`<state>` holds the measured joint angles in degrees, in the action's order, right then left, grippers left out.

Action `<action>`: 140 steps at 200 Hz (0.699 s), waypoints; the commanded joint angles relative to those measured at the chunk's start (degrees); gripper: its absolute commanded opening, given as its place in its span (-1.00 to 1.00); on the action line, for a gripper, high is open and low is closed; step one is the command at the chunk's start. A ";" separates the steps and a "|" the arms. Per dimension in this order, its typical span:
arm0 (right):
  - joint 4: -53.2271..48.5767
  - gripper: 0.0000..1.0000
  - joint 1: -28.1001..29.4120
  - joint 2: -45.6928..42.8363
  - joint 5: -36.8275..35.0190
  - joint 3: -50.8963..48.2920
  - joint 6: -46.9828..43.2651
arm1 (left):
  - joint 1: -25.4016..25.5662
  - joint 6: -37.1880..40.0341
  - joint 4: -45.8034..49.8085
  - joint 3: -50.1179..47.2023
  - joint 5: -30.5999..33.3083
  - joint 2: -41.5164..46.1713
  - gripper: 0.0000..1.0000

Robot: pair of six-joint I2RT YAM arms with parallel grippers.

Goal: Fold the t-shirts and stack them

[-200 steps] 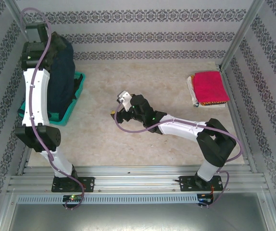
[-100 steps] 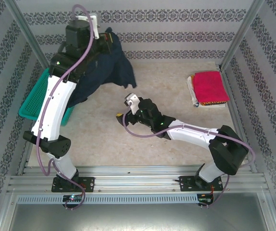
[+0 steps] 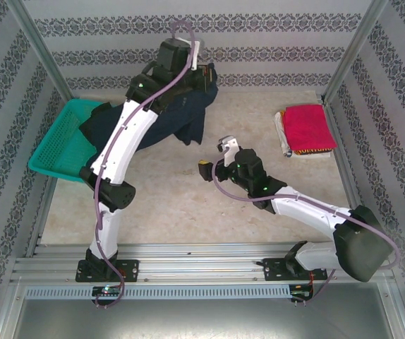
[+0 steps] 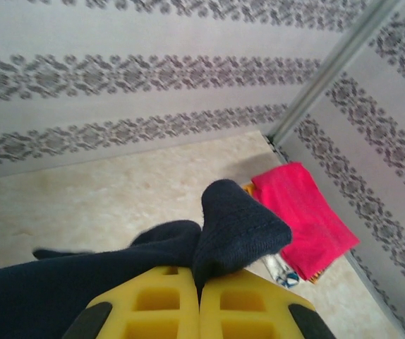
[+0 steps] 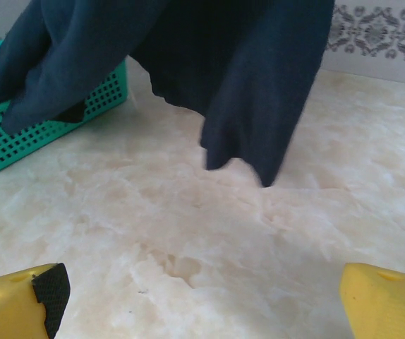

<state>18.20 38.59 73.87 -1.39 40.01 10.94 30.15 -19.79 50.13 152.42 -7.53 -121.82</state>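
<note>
Left fingers (image 4: 153, 304) are clamped together on the navy t-shirt (image 3: 181, 113), which is held up over the far-centre of the table (image 3: 160, 205). The cloth hangs down and trails left to the teal basket (image 3: 58, 145). Right fingers (image 5: 15, 304) are wide apart and low over bare table, near the hanging hem. The red t-shirt (image 3: 307, 126) lies folded on top of a stack at the far right.
</note>
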 commanded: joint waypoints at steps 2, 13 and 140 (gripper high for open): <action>1.89 0.96 -0.79 -1.29 1.61 -0.35 3.26 | 0.74 -0.29 -0.59 3.60 -2.24 2.24 -1.00; 2.38 0.96 -1.12 -0.37 3.06 0.95 4.18 | 0.73 -0.21 0.01 3.22 -2.23 2.69 -1.00; 16.43 -0.91 -3.57 27.62 17.48 33.19 15.80 | -1.08 -1.10 -1.78 -13.97 -1.89 14.66 -0.45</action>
<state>29.43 35.35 100.31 12.75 68.40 24.32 30.33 -19.81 53.08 143.17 -9.89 -111.83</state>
